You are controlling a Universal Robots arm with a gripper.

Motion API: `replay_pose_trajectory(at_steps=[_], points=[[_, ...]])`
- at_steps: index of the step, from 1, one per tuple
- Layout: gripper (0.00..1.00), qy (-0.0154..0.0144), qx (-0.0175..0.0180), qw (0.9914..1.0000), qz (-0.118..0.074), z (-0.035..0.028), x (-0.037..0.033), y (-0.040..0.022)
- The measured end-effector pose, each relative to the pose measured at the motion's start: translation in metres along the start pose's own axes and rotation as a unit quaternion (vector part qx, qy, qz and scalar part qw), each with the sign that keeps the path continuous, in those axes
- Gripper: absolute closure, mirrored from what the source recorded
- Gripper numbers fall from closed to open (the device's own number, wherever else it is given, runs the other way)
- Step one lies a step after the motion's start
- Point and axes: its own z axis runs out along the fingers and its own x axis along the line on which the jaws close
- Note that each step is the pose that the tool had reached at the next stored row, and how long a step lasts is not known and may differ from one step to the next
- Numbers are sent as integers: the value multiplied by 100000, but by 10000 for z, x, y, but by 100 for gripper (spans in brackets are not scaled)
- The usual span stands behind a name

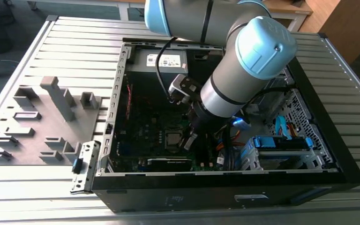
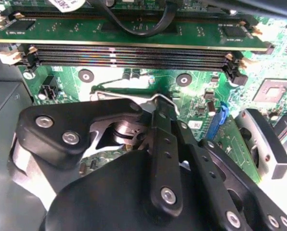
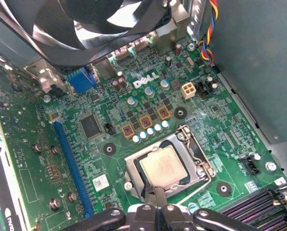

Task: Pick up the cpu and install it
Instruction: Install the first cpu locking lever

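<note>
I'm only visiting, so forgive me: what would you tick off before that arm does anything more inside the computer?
1. Cpu lies flat inside the socket frame: ok.
2. Gripper is near the cpu: ok, right at its edge.
3. Gripper touches the cpu: cannot tell.
4. Socket frame is clamped down over the cpu: cannot tell.
5. Fan is well apart from the gripper: ok.

I see open computer case (image 1: 230, 190) on slatted tabletop (image 1: 73, 47), grey tray (image 1: 36, 122) beside it, exterior view's left; fan (image 3: 110, 19) near motherboard (image 3: 206, 120).
</note>
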Motion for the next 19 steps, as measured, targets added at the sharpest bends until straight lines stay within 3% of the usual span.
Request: replay_pose_trajectory(at_steps=[7, 13, 19], points=[[89, -16, -1, 100000, -6, -103, 10, 28], [89, 1, 3, 100000, -3, -148, 8, 43], [89, -9, 0, 100000, 0, -265, -10, 92]])
